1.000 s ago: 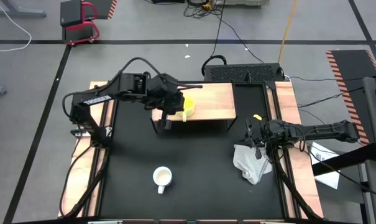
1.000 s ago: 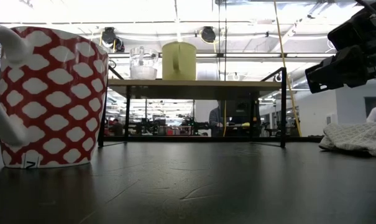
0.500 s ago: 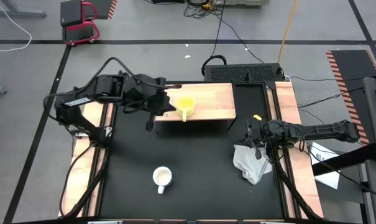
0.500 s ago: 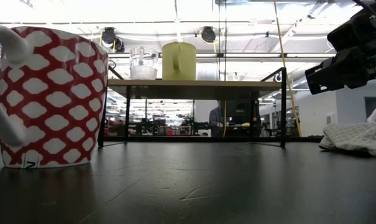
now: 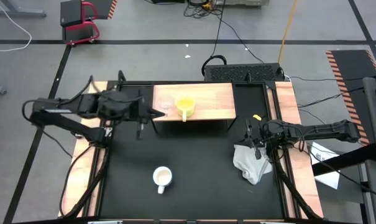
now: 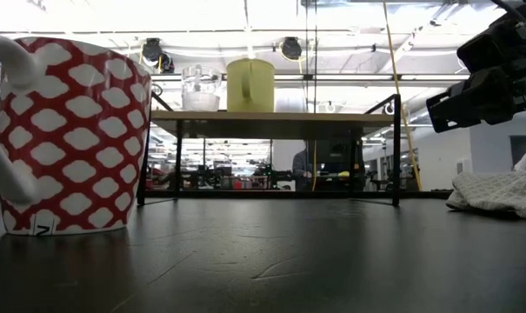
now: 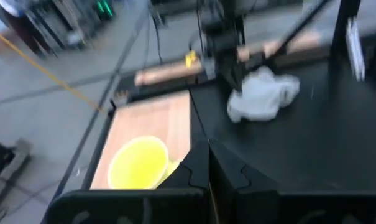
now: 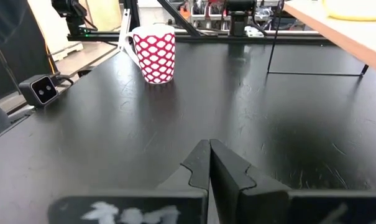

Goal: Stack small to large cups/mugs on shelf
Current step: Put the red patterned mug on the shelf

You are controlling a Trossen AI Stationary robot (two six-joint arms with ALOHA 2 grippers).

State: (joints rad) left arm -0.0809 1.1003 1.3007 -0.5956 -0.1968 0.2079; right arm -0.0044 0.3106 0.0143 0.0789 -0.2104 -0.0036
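Note:
On the light wooden shelf (image 5: 206,102) at the table's far side stand a small clear glass cup (image 5: 166,104) and, to its right, a yellow mug (image 5: 184,104), handle toward the near edge. The low view shows the glass cup (image 6: 201,89) and the yellow mug (image 6: 250,84) resting on their bases on the shelf top (image 6: 332,122). A white mug with a red pattern (image 5: 162,178) stands on the black table near the front. My left gripper (image 5: 155,112) is shut and empty just left of the shelf. My right gripper (image 5: 250,133) is shut and empty at the right.
A crumpled white cloth (image 5: 250,163) lies on the table below my right gripper. Wooden side boards (image 5: 94,162) run along the table's left and right edges. The shelf stands on thin black legs (image 6: 177,165), open underneath. Bare black table (image 5: 200,155) lies between the shelf and the patterned mug.
My left gripper has drawn back from over the yellow mug toward the table's left edge, sinking a little and tipping nearer to level. It has stayed shut. The yellow mug and the glass cup have stayed in place on the shelf, both uncovered now.

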